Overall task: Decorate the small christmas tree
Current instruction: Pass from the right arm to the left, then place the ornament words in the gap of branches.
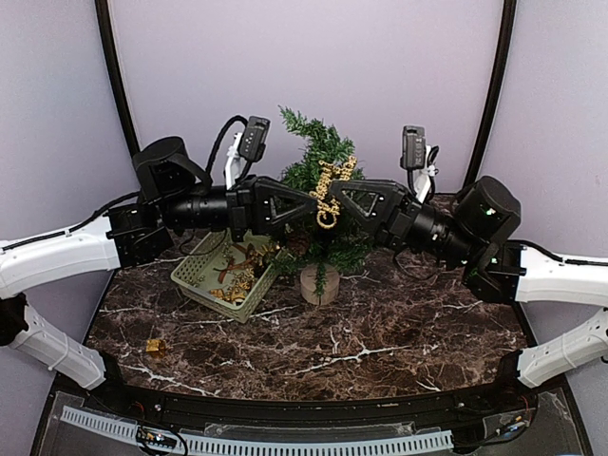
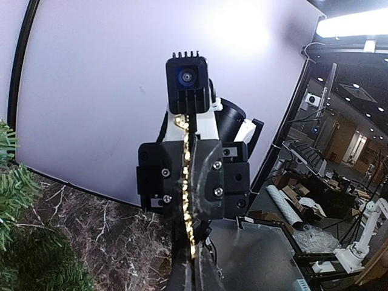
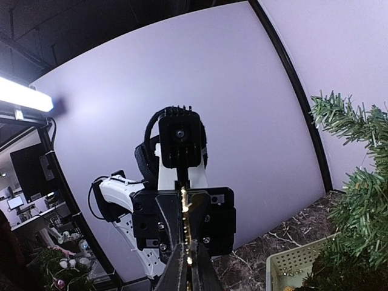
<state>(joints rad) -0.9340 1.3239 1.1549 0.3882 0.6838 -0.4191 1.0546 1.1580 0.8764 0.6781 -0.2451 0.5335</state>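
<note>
One small christmas tree (image 1: pixel 318 142), bushy green needles, round wooden base, one pale lattice basket (image 1: pixel 190 271) beside tree, one gold glitter ornament (image 1: pixel 329 185) before tree, left gripper (image 1: pixel 312 205) and right gripper (image 1: pixel 342 201) both pinching it

The tree (image 1: pixel 318 157) stands mid-table (image 1: pixel 399 351), toward the back, on its base (image 1: pixel 319 283). The basket (image 1: pixel 193 271) lies left of the base, just beside it, with trinkets (image 1: pixel 233 277) inside. A small piece (image 1: pixel 155 347) lies on the table at the front left, well apart from the basket.

The left gripper (image 1: pixel 313 210) reaches in from the left, passing above the basket's back edge. The right gripper (image 1: pixel 338 201) reaches in from the right. They meet tip to tip in front of the tree's middle, above the base. The ornament (image 1: pixel 329 185) sits upright between both pairs of fingertips, its top above them and its bottom below, clear of the tree's front.
</note>
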